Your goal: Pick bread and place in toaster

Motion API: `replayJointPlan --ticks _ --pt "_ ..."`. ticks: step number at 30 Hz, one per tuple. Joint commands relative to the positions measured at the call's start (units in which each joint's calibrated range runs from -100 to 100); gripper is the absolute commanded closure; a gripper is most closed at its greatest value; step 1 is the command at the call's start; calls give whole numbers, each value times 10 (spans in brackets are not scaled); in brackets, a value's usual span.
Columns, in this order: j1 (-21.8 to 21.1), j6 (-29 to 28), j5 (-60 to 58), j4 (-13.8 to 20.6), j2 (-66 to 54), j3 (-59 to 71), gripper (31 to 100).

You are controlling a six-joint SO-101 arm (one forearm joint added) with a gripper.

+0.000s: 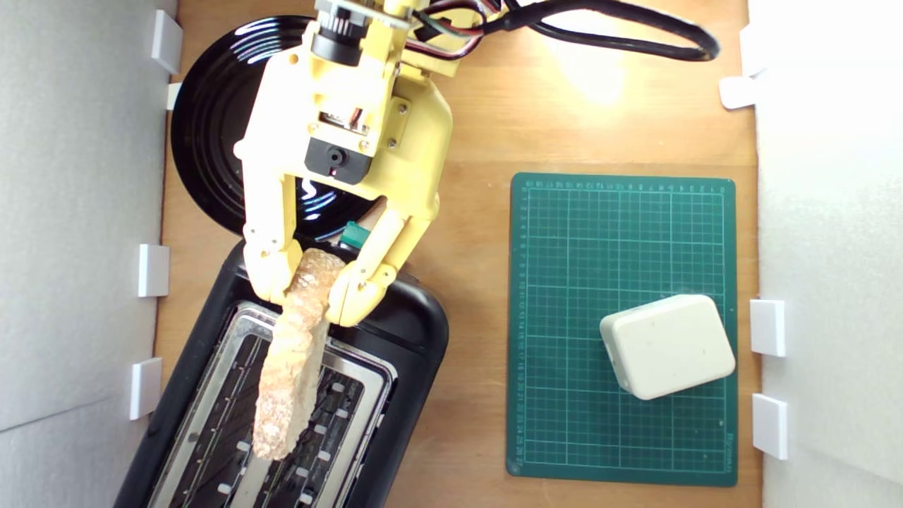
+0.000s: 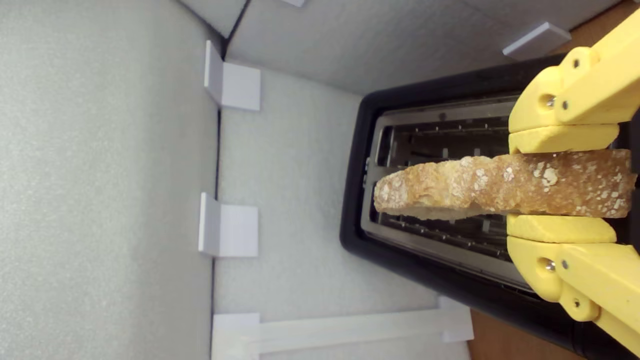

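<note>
1. the toaster sits at the exterior view's lower left, both slots open upward; line the slice up along one slot, since it looks to lie over the bar between them
2. the bread hangs crust-up over the metal top (not yet in a slot); lower it straight
3. the gripper has its jaws closed on the bread's end; release only once seated

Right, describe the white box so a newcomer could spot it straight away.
Find the green cutting mat on the wooden table, at the exterior view's right. The white box sits on the mat's lower right part, slightly turned. It is the only rounded, plain white block there, apart from the black toaster and the black plate.
</note>
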Motion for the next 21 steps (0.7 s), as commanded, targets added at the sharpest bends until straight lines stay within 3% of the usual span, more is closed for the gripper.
replayJointPlan --ticks 1,9,21 --pt "33 19 2 1 -2 -46 719" --pt "59 27 2 0 15 -46 719" --pt "64 26 1 -1 47 -46 720"
